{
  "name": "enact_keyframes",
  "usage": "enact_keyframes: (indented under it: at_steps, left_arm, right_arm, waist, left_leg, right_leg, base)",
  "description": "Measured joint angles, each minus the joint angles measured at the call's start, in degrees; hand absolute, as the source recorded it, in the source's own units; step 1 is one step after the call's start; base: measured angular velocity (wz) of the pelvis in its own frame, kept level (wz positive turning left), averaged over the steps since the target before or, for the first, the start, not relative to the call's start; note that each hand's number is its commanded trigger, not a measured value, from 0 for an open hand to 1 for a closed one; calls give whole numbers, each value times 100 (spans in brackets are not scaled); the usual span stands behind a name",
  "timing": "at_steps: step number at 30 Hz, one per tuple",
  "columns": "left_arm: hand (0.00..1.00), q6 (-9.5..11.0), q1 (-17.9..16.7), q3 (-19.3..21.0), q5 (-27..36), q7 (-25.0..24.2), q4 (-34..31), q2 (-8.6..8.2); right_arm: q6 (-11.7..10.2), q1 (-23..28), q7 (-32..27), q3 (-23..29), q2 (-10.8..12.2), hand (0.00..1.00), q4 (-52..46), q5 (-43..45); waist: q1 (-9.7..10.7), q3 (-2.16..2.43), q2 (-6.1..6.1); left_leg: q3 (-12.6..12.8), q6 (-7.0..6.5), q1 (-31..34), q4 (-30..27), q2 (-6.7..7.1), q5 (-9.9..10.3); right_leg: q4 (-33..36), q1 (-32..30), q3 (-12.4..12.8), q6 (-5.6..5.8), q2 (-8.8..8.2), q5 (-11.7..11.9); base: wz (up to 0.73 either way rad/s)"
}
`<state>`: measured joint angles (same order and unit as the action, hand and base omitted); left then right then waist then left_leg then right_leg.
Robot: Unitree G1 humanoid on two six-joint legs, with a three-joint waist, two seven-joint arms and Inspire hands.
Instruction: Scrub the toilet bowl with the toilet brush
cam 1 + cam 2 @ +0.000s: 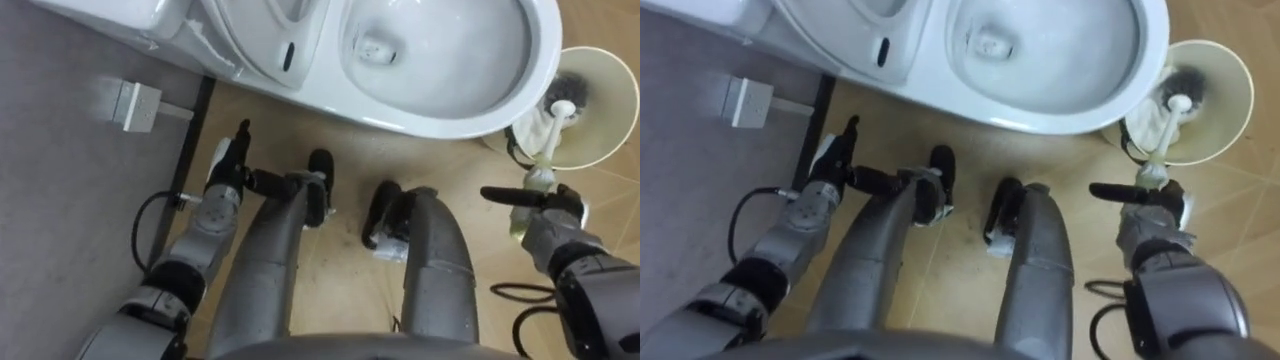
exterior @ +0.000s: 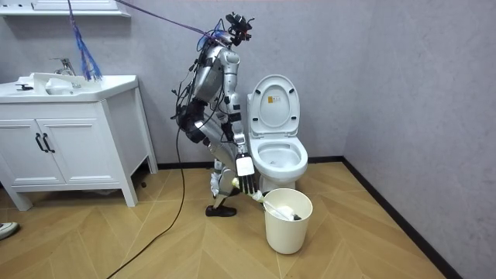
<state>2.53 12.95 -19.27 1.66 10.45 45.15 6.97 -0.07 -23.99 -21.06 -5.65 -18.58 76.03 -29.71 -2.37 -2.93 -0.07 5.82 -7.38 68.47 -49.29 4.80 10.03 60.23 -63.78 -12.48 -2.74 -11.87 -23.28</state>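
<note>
Evidently the right hand (image 1: 548, 208) is still open at the top of the pale handle of the bristled plastic toilet brush (image 1: 548, 145); its head rests ahead of that hand in the round cream bucket (image 1: 615, 70), ready for lifting leftward to the white ceramic toilet (image 1: 478, 117); the left hand (image 1: 232, 152) hangs slack.

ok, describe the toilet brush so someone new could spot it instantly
Find the white toilet with its lid raised; beside the bowl, on the robot's right, stands a cream bucket. The toilet brush leans out of it, its pale handle reaching the right robot hand. Nothing else there is long and thin with a dark bristle head.
</note>
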Motion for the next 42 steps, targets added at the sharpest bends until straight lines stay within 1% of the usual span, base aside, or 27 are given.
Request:
enact_keyframes:
  at_steps: [2,3,5,8,11,12,14,16,18,20,21,22,24,28,30,34,37,42]
  left_arm:
    - [0,0,-10,-79,6,0,-83,41]
    - [0,-2,-39,-129,5,-1,-158,88]
    - [0,-1,-115,-134,18,2,-334,129]
    - [0,0,-146,-143,32,3,-453,191]
    - [0,0,-146,-146,27,3,-470,204]
    - [0,1,-150,-159,9,2,-471,208]
    - [0,2,-159,-171,2,3,-473,218]
    - [0,9,-160,-232,6,15,-486,234]
    - [0,13,-161,-280,6,16,-515,258]
    - [0,13,-182,-289,12,15,-580,271]
    - [0,13,-196,-292,53,15,-605,273]
    - [0,13,-199,-293,74,15,-609,272]
    - [0,13,-214,-293,135,13,-617,275]
    - [0,13,-221,-320,278,2,-627,284]
    - [0,13,-223,-351,329,-14,-627,317]
    - [0,12,-221,-353,330,-119,-627,317]
    - [0,12,-220,-356,330,-142,-627,316]
    - [0,12,-219,-369,387,-171,-627,315]
  right_arm:
    - [-14,-37,-2,0,-43,0,-2,-4]
    - [-17,-54,-6,6,-45,0,-4,-11]
    - [-20,-97,-41,6,-58,0,-5,-14]
    - [-43,-175,-181,-2,-82,0,6,-66]
    - [-147,-189,-265,-34,-117,0,11,-203]
    - [-183,-181,-282,-116,-127,0,29,-244]
    - [-186,-157,-286,-206,-128,0,25,-307]
    - [-181,-111,-284,-222,-128,0,28,-427]
    - [-186,-79,-254,-269,-130,0,27,-649]
    - [-180,-65,-149,-430,-135,0,31,-835]
    - [-176,-29,-37,-515,-134,19,39,-897]
    - [-175,-4,26,-566,-134,53,43,-923]
    - [-169,54,219,-704,-134,100,71,-1097]
    - [-165,55,448,-837,-135,100,204,-1499]
    - [-164,57,531,-881,-152,100,284,-1743]
    - [-163,67,783,-915,-150,100,390,-1800]
    - [-119,70,806,-944,-150,100,471,-1850]
    - [-179,64,974,-998,-150,100,512,-1953]
  waist:
    - [14,-4,-4]
    - [26,-6,-8]
    - [36,-16,-24]
    - [41,-48,-77]
    - [65,-53,-84]
    - [75,-54,-87]
    - [107,-54,-86]
    - [120,-53,-84]
    - [129,-53,-86]
    - [124,-52,-86]
    - [124,-52,-85]
    - [122,-52,-85]
    - [111,-52,-86]
    - [111,-52,-86]
    - [117,-52,-86]
    - [109,-52,-86]
    - [97,-52,-86]
    - [75,-52,-86]
  left_leg:
    - [8,1,117,-148,1,35]
    - [9,8,180,-236,-6,61]
    - [26,12,235,-295,-8,70]
    - [91,18,274,-342,-7,72]
    - [86,32,298,-351,-8,64]
    - [82,35,300,-355,-8,65]
    - [67,41,319,-380,-8,76]
    - [25,46,370,-488,-11,129]
    - [19,35,414,-547,-10,161]
    - [20,27,452,-579,-10,175]
    - [25,16,473,-640,-5,207]
    - [27,10,479,-679,-5,231]
    - [34,0,492,-808,-4,310]
    - [58,-15,493,-878,-1,343]
    - [57,-18,497,-905,-6,349]
    - [57,-19,498,-929,-7,350]
    - [57,-19,498,-930,-7,350]
    - [67,-18,498,-931,-14,351]
  right_leg:
    - [160,-115,5,-14,-33,-61]
    - [248,-170,7,-22,-44,-104]
    - [331,-246,31,-34,-73,-134]
    - [454,-339,105,-31,-104,-167]
    - [473,-359,96,-41,-108,-172]
    - [473,-357,90,-49,-106,-172]
    - [480,-358,71,-67,-110,-172]
    - [531,-359,30,-88,-108,-204]
    - [579,-380,16,-83,-101,-242]
    - [597,-420,22,-81,-103,-242]
    - [651,-436,32,-67,-106,-265]
    - [684,-437,39,-59,-108,-287]
    - [786,-438,71,-39,-107,-346]
    - [849,-444,106,-15,-111,-370]
    - [866,-444,106,-14,-109,-370]
    - [886,-444,107,-12,-108,-372]
    - [888,-448,111,-12,-105,-372]
    - [895,-460,127,-13,-100,-372]
  base:
    - [6]
    - [3]
    - [0]
    - [0]
    - [0]
    - [0]
    - [0]
    - [2]
    - [3]
    - [0]
    - [0]
    - [0]
    - [-2]
    - [-1]
    - [0]
    - [0]
    - [0]
    - [0]
